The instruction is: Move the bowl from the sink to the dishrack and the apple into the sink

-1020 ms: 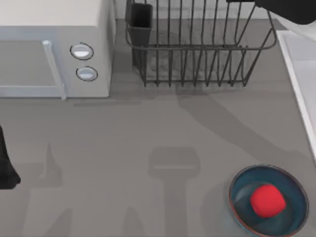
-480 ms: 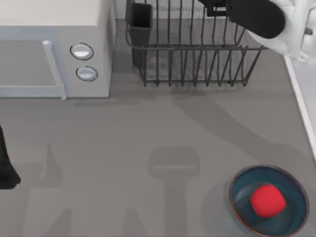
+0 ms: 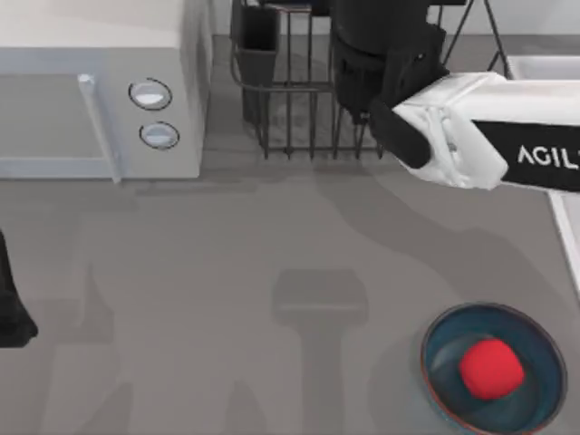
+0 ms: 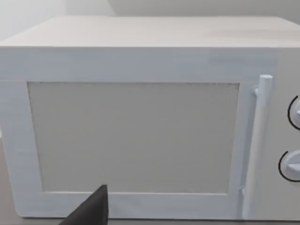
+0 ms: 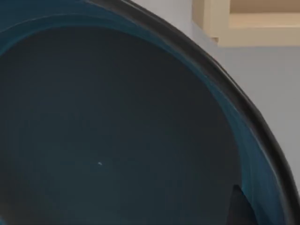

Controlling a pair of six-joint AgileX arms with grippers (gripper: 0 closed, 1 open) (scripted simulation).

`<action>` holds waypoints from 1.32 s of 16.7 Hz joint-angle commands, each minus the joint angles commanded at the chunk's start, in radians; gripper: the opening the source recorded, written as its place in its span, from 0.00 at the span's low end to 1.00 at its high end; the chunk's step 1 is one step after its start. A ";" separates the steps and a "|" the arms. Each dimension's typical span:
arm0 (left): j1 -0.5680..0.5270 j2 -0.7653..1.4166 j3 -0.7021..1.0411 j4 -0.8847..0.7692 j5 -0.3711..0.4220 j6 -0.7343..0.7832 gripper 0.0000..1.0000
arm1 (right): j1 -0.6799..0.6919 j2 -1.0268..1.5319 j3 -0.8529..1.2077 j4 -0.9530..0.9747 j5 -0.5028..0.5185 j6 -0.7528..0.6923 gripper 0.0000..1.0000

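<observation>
Right gripper (image 3: 377, 53), seen from above, is a black mass on the end of the white AgileX arm that reaches in from the table's right side. It hangs over the dishrack (image 3: 290, 100). The rack's upright bars show under it and to its left, and the rack's long side runs across the table from left to right. The dark cutlery cup (image 3: 258, 41) stands at the rack's corner, left of the claw. Farther left of the claw is the white microwave (image 3: 100, 82) with its 2 dials. Just right of the claw, past the white arm, a bit of the sink (image 3: 542, 65) rim shows. Well apart from the claw, toward the near right corner, the apple (image 3: 490, 368) sits in the middle of the shallow blue dish (image 3: 444, 349). The left arm (image 3: 9, 313) is parked at the table's left edge, far from the claw.

From the left wrist, the microwave door faces the camera square on, handle upright.

From the right wrist, the bowl (image 5: 117, 126) is pressed up close. It is gripped by the claw, with 1 dark fingertip (image 5: 238, 208) lying against the inside of its wall. Being round, it has no long axis. Its open mouth faces back toward the wrist, and its rim arcs across a pale wall beyond.
</observation>
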 joint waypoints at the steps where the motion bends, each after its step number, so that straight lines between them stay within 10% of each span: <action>1: 0.000 0.000 0.000 0.000 0.000 0.000 1.00 | -0.011 0.019 -0.022 0.035 -0.011 -0.001 0.00; 7: 0.000 0.000 0.000 0.000 0.000 0.000 1.00 | -0.027 0.044 -0.052 0.078 -0.025 -0.002 0.00; 20: 0.000 0.000 0.000 0.000 0.000 0.000 1.00 | -0.027 0.044 -0.052 0.078 -0.025 -0.002 0.98; 22: 0.000 0.000 0.000 0.000 0.000 0.000 1.00 | -0.027 0.044 -0.052 0.078 -0.025 -0.002 1.00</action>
